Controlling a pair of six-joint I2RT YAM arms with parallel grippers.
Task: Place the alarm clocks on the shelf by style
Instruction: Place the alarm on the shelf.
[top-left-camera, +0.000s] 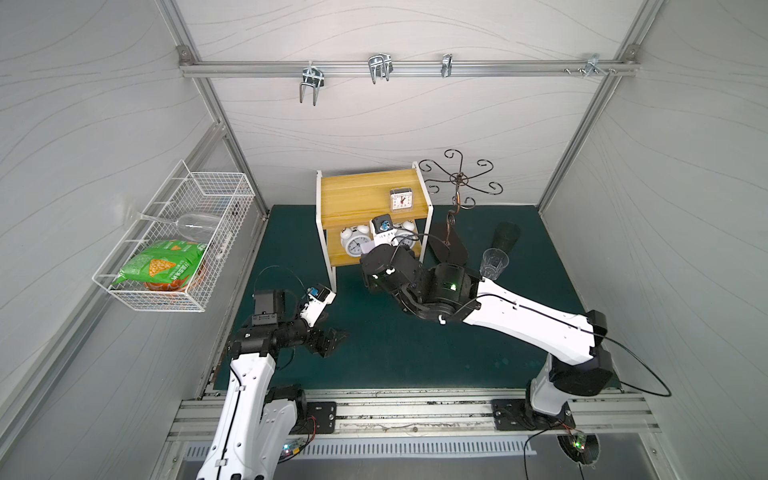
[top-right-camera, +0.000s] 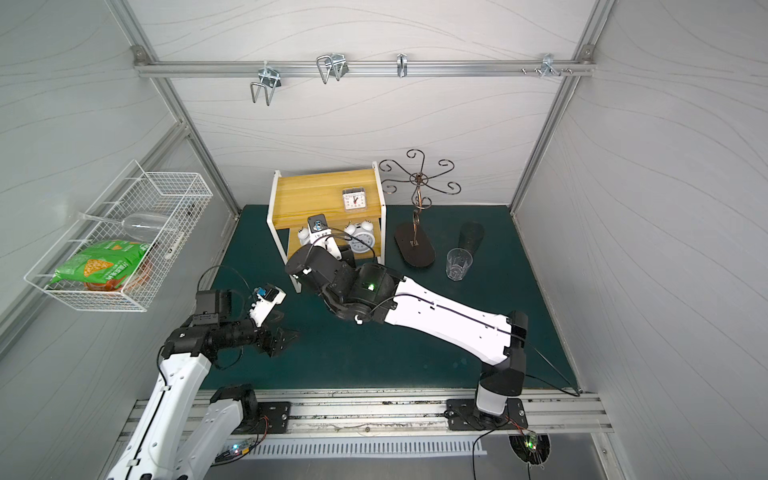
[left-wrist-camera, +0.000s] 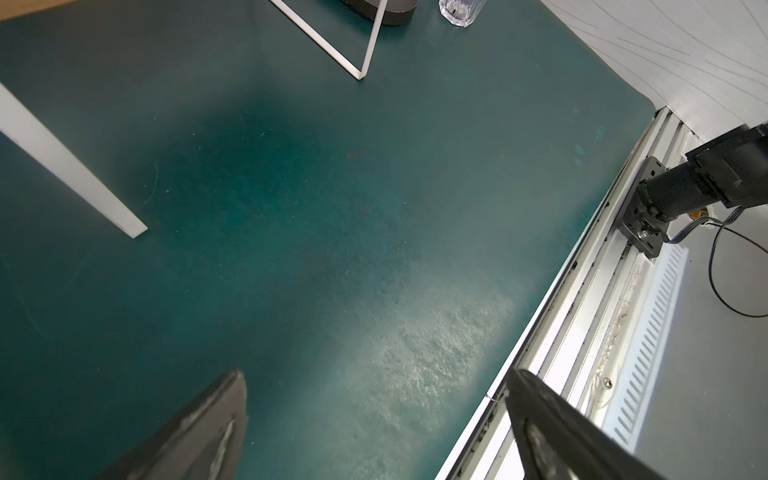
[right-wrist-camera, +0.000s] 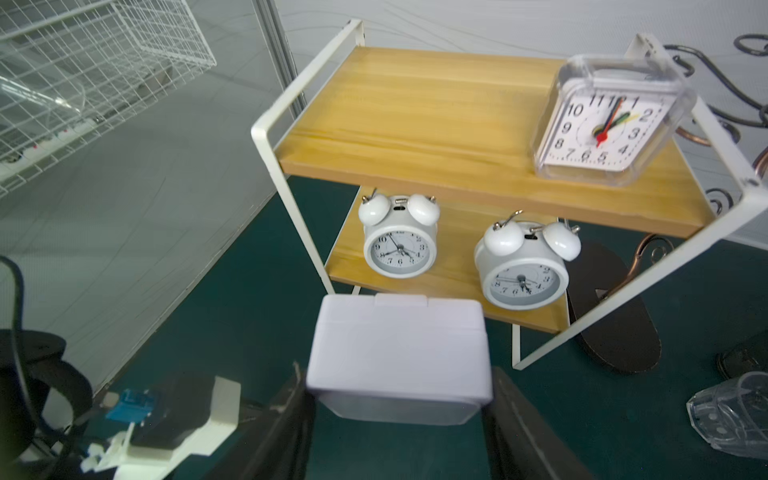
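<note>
white boxy clock, rounded corners

Clear square clock atop shelf, two twin-bell clocks below.

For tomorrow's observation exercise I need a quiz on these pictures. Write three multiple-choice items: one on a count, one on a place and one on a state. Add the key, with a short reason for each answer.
1. How many twin-bell clocks stand on the lower shelf board?
A) one B) two C) three

2. Where does the clear square clock stand?
A) top shelf board B) lower shelf board C) neither board

3. The right gripper is:
A) open, empty B) shut on a twin-bell clock C) shut on the white square clock

Key:
1 B, two round white ones stand side by side there.
2 A, it stands upright on the top shelf board.
3 C, the white square clock sits clamped in it.
</note>
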